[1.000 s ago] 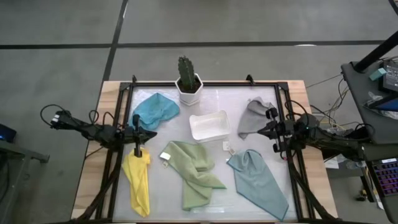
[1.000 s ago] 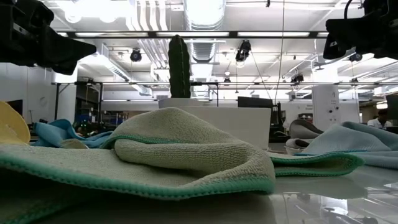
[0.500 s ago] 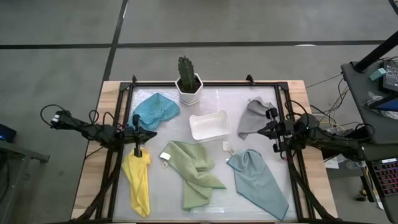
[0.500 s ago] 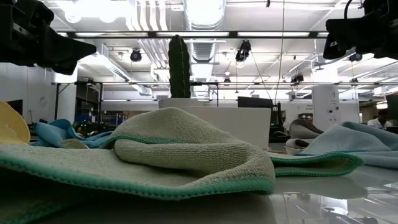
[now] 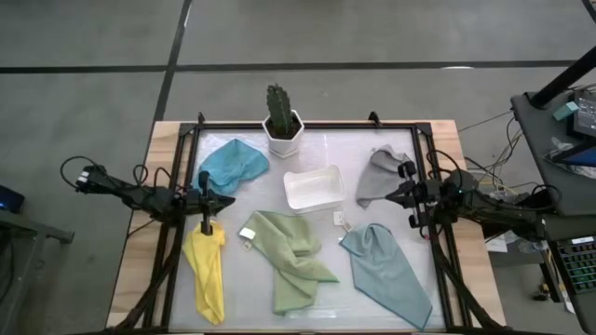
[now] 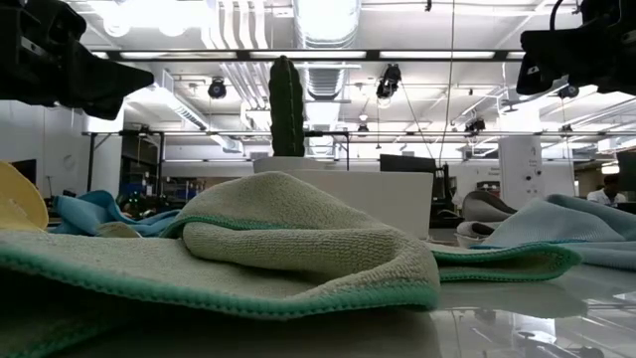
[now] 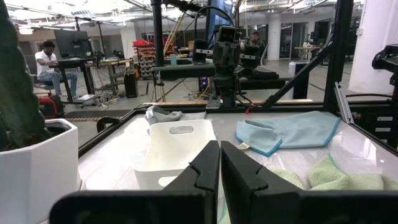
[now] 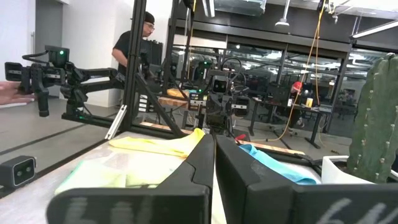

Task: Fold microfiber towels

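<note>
Lying loose on the table (image 5: 307,144): five towels (image 5: 296,258); both pincers (image 5: 206,226) closed, empty.

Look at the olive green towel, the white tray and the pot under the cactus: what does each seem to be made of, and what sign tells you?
Olive green towel: soft napped cloth, probably microfiber; fuzzy matte surface, stitched teal hem, loose folds.
White tray: likely moulded plastic; smooth thin walls, a cut-out handle slot.
Pot: white, hard and faceted, smooth; ceramic or plastic, the look leaves it open.
</note>
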Controlling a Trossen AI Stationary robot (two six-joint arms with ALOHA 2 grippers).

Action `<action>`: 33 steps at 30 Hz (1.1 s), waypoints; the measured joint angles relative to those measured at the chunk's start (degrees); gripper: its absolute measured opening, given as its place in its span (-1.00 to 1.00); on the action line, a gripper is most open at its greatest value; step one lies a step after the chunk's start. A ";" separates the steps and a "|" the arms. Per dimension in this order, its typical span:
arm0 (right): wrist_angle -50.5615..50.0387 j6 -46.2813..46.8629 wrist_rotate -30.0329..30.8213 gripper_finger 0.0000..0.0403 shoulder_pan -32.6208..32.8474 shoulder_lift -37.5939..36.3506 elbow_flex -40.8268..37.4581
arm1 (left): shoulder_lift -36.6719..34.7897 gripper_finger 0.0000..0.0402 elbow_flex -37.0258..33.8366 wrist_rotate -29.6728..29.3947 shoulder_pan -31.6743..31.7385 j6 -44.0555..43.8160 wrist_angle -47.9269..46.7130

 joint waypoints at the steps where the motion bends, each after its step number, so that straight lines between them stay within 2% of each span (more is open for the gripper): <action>1: 0.00 0.00 -0.02 -0.96 0.00 0.00 0.00 | 0.00 -1.00 0.00 -0.01 0.00 0.00 0.00; 5: 0.02 1.03 -0.06 -0.96 0.02 0.00 0.00 | 0.00 -1.00 0.00 -0.01 0.00 0.00 -0.01; 8: 0.01 19.73 -0.35 -0.96 0.10 0.00 0.00 | 0.00 -1.00 0.00 0.38 0.01 -2.67 0.50; 10: -0.10 31.56 2.05 -0.96 0.09 0.00 0.00 | 0.52 -1.00 0.00 1.08 -0.08 -17.69 3.78; 12: -0.91 37.26 5.10 -0.96 0.09 0.00 0.00 | 0.94 -1.00 0.00 -2.11 0.01 -29.34 7.99; 16: -1.04 36.80 6.46 -0.96 0.11 0.00 0.00 | 1.95 -1.00 0.00 -3.29 -0.01 -31.29 14.95; 20: 0.17 31.79 9.41 -0.96 0.09 0.00 0.00 | 2.57 -1.00 -0.02 -4.60 -0.01 -27.48 21.46; 24: 0.10 27.26 9.90 -0.96 0.09 0.00 0.00 | 3.03 -1.00 -0.02 -4.60 -0.01 -24.90 21.95; 28: 0.17 23.72 9.88 -0.96 0.09 0.00 0.00 | 4.57 -1.00 -0.02 -5.01 -0.01 -17.79 22.48; 30: 0.19 23.37 9.90 -0.96 0.09 0.00 0.00 | 5.57 -1.00 -0.02 -7.65 -0.01 -16.37 24.51; 33: 0.52 23.33 9.90 -0.96 0.09 0.00 0.00 | 7.42 -1.00 0.45 -11.47 0.01 -19.35 26.20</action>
